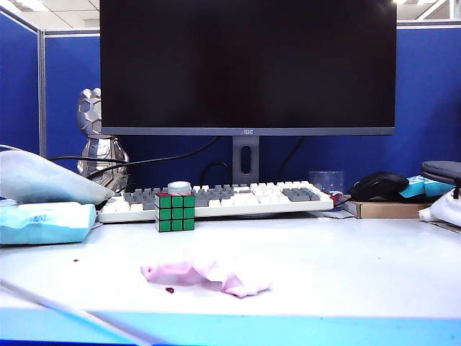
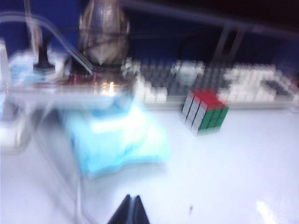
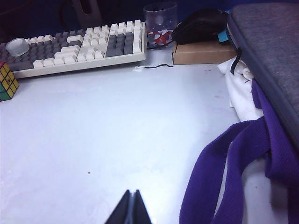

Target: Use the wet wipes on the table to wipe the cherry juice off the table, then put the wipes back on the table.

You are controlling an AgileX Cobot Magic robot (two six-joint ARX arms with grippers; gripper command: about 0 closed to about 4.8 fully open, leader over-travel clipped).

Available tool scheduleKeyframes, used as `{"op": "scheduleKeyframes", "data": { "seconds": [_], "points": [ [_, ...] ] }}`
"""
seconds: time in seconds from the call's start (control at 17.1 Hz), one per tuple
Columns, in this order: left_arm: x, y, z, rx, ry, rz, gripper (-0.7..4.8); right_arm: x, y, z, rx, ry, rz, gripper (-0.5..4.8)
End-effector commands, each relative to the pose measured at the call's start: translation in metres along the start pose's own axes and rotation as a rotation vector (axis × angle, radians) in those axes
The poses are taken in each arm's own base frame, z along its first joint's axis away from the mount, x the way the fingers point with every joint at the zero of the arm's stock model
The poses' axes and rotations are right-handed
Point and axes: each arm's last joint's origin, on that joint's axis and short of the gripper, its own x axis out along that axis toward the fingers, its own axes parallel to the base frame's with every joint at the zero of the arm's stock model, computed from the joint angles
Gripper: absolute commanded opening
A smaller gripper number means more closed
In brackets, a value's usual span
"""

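Both claws are sitting clenched and holding nothing: the left claw (image 2: 129, 210) is showing only its dark pressed-together tips at the edge of its wrist view, hanging over bare white counter (image 2: 224, 177), and the right claw (image 3: 130, 207) is doing the same over its own side of the counter, beside a purple strap (image 3: 224, 168) trailing from a grey case (image 3: 271, 51). Neither claw is appearing in the exterior view. The left wrist view is blurring heavily, so the pale blue packet (image 2: 117, 140) and the keyboard (image 2: 219, 81) are reading as smears, though the puzzle cube (image 2: 205, 112) is staying legible. In the exterior view the wet wipes (image 1: 205, 276) are lying crumpled, white to pale pink, near the counter's front edge, well apart from the cube. The cherry juice (image 1: 170, 290) is showing as a small dark red speck just beside the wad's front edge; another tiny speck is sitting farther left. Whether more juice is lying beneath the wad is impossible to tell. The monitor (image 1: 248, 65) is being cut off at the top.
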Motion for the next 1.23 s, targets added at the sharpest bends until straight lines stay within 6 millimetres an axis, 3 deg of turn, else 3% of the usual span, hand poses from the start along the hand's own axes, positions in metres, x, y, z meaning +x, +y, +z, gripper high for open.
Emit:
{"op": "scheduleKeyframes", "data": {
  "seconds": [0.06,1.23],
  "points": [
    [-0.0027,0.009,-0.005,-0.01,0.049,0.045,-0.05,0.0,0.0,-0.0001,0.0,0.0,0.001,-0.01],
    [-0.003,0.012,-0.0064,0.026,0.063,0.098,0.23,0.0001,0.0,-0.0002,0.0,0.0,0.001,-0.01]
  ]
}}
